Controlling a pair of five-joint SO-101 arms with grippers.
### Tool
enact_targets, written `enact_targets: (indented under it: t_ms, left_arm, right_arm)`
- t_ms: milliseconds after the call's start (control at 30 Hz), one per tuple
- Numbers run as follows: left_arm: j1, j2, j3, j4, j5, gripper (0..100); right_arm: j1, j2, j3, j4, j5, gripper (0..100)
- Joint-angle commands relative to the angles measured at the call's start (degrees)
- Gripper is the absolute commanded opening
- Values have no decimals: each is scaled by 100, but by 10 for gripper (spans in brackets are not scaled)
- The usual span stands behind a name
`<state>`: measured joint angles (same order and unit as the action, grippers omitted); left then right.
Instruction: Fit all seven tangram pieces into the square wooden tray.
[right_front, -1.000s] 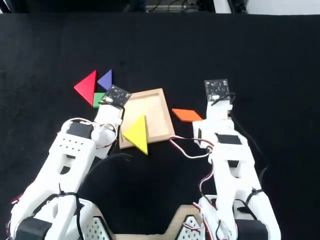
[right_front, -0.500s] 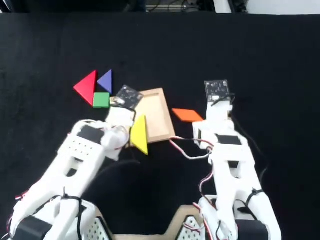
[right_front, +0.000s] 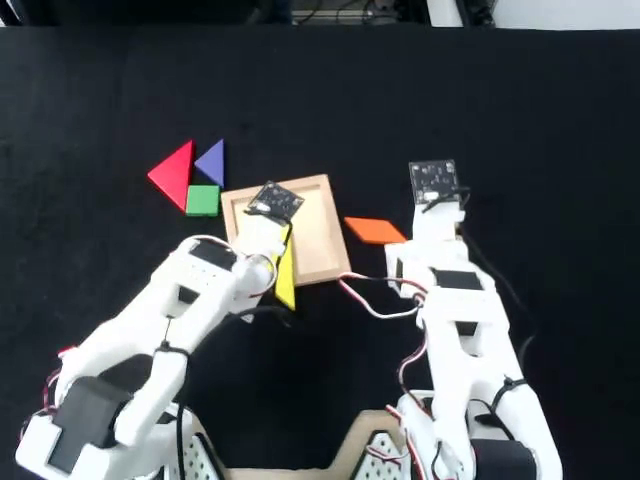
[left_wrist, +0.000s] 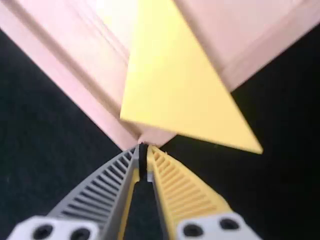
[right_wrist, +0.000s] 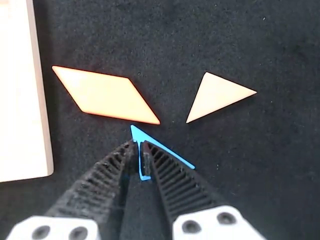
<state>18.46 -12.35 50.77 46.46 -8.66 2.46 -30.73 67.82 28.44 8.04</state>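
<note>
The left arm swings in from the tray's (right_front: 312, 222) 9 o'clock side and now sits over its 7 o'clock corner. A moment ago the big yellow triangle (right_front: 285, 276) lay in plain sight across that corner. Now the arm covers most of it, and just a thin yellow strip peeks out at the tray's 6 o'clock edge. The tray also looks turned a little from where it was.

In the left wrist view, the left fingers (left_wrist: 172, 182) are squeezed together with nothing between them. Their tips are right at the tray's corner. The yellow triangle rests tilted on the wooden rim, half inside the tray and half out over the black desk (right_front: 500, 120). I think the arm is nudging it in, and it has not dropped flat yet.

The right arm does not move. The right fingers (right_wrist: 175, 185) are pressed together over a blue triangle (right_wrist: 136, 132). I cannot tell if they pinch it. An orange slanted piece (right_wrist: 105, 95) and a cream triangle (right_wrist: 217, 95) lie close by, at the tray's 3 o'clock side.

The red triangle (right_front: 175, 172), purple triangle (right_front: 211, 160) and green square (right_front: 202, 200) wait at the tray's 10 o'clock side. So no piece sits fully in the tray, and most of the job is still to do.
</note>
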Motion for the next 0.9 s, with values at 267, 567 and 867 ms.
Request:
enact_targets:
  t_ms: [267,567,867]
  left_arm:
    - [-136,62,-374,-563,-26,36]
    - [-145,123,-760,-545,-211,36]
    - [-207,369,-980,-563,-229,36]
  right_arm:
    - [26,-163,-13,-114,35,11]
    - [18,-163,-13,-114,35,11]
    - [18,-163,-13,-123,35,11]
